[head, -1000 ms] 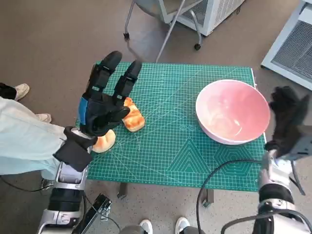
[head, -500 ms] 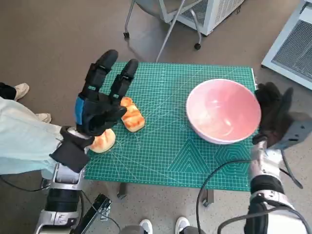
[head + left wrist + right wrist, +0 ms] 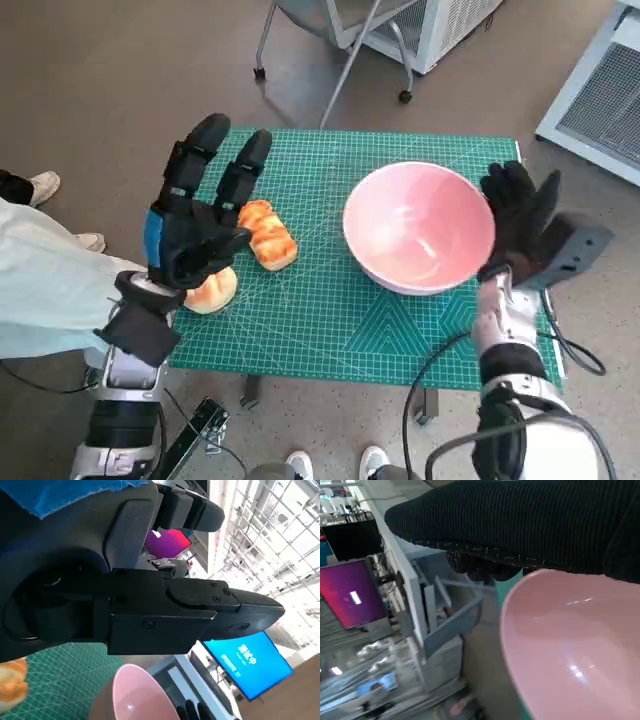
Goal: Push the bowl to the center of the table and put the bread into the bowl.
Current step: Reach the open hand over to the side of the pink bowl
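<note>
A large pink bowl [image 3: 418,228] sits on the green cutting mat [image 3: 340,320], right of the mat's middle. My right hand [image 3: 518,215] in its black glove presses flat against the bowl's right rim. The bowl [image 3: 570,645] fills the right wrist view under the glove. A golden braided bread [image 3: 267,234] lies on the mat's left part, and a round bun [image 3: 210,290] lies by the left edge. My left hand [image 3: 200,215] hovers over the breads with its fingers spread, holding nothing. The left wrist view shows the bowl [image 3: 137,697] and a bit of bread [image 3: 12,682].
A chair's legs and castors [image 3: 330,60] stand beyond the table's far edge, next to a white cabinet [image 3: 440,25]. A person's trouser leg [image 3: 50,280] and shoes [image 3: 35,185] are at the left. A black cable [image 3: 440,360] loops over the mat's near right corner.
My right hand has pushed the bowl leftward, from the table's right edge toward the middle. My left hand stayed raised over the breads, drifting slightly left.
</note>
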You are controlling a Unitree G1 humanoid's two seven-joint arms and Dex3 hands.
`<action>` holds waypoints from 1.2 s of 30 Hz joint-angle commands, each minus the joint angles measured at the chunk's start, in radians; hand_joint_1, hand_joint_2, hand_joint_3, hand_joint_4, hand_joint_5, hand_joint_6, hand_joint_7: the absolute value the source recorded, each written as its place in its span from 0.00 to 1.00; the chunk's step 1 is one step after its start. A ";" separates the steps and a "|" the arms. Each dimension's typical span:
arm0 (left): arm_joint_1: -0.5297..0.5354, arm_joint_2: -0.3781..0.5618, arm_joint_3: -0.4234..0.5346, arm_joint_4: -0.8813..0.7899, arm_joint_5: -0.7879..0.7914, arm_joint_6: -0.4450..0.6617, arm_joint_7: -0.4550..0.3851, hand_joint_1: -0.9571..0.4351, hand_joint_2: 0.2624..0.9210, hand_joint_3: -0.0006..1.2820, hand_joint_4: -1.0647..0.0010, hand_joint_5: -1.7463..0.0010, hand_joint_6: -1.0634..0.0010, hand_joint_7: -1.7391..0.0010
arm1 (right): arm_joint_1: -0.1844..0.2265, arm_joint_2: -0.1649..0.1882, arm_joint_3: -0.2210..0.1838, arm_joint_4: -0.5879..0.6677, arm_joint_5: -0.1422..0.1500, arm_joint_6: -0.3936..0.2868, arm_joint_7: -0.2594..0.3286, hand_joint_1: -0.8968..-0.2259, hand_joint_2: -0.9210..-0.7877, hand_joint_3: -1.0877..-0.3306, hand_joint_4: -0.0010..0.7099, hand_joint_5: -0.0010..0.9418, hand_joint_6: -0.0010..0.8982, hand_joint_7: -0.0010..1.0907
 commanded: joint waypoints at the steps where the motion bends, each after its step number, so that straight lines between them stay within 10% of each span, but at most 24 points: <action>1: 0.023 0.012 0.019 -0.024 -0.007 0.001 0.010 0.50 0.93 0.01 0.85 0.86 1.00 0.60 | -0.015 0.040 -0.004 0.018 0.006 0.022 -0.018 0.63 0.00 0.14 0.31 0.01 0.00 0.74; 20: 0.064 0.020 0.031 -0.077 0.003 0.023 0.007 0.49 0.94 0.00 0.85 0.87 1.00 0.61 | -0.065 0.077 0.023 0.025 -0.030 0.062 -0.053 0.63 0.00 0.15 0.30 0.00 0.00 0.71; 29: 0.051 0.104 0.050 -0.069 0.038 0.029 -0.011 0.48 0.93 0.00 0.85 0.87 1.00 0.61 | -0.061 0.029 0.114 0.003 -0.141 -0.026 -0.109 0.60 0.00 0.17 0.33 0.02 0.00 0.70; 36: -0.021 0.261 0.033 -0.042 0.122 0.052 -0.086 0.53 0.91 0.00 0.83 0.88 0.95 0.62 | -0.033 -0.027 0.233 -0.054 -0.262 -0.225 -0.110 0.56 0.00 0.21 0.38 0.03 0.01 0.74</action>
